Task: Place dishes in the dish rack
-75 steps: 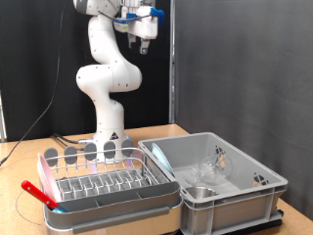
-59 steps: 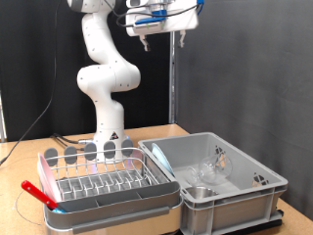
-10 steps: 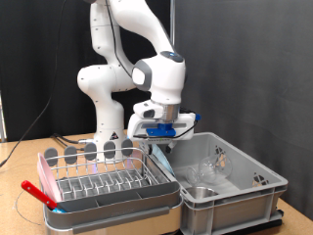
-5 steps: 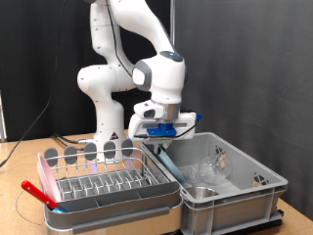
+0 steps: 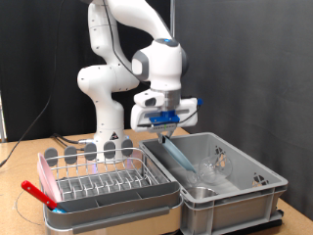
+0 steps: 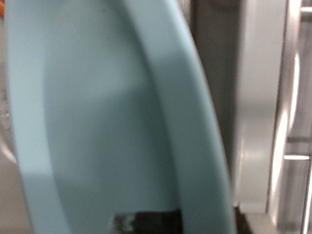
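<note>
White robot arm (image 5: 117, 59) over a wooden tabletop (image 5: 24, 171), deep plain grey plastic bin (image 5: 245, 186), low silver wire dish rack (image 5: 103, 184) in its grey tray, gripper (image 5: 164, 130) closed on a pale blue plate (image 5: 179, 157) (image 6: 107, 107), held tilted above the bin, rack to the exterior view's left

The exterior view is taken from in front of the table, somewhat above and at some distance, facing the arm (image 5: 127, 69), rack (image 5: 103, 181) and bin (image 5: 230, 181). The wrist view is pressed close against a pale blue plate (image 6: 107, 117), shared with the exterior view (image 5: 177, 157).
</note>
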You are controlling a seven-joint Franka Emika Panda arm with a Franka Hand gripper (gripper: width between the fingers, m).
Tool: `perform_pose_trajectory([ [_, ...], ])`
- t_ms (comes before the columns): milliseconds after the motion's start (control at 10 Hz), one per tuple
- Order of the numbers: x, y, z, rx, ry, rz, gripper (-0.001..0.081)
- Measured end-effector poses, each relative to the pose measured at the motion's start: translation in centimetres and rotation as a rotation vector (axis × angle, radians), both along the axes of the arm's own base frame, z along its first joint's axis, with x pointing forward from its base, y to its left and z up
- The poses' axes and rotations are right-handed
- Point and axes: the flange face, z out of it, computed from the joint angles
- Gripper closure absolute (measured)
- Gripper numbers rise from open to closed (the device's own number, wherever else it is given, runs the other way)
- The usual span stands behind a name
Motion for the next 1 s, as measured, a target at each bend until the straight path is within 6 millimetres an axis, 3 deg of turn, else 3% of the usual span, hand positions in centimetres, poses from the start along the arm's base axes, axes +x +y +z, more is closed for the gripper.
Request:
perform_pose_trajectory([
  [600, -0.3, -3.0, 8.5, 0.015, -0.043, -0.052, 0.0775],
  [1000, -0.3, -3.9, 8.9, -0.086, -0.078, 0.058, 0.0775],
])
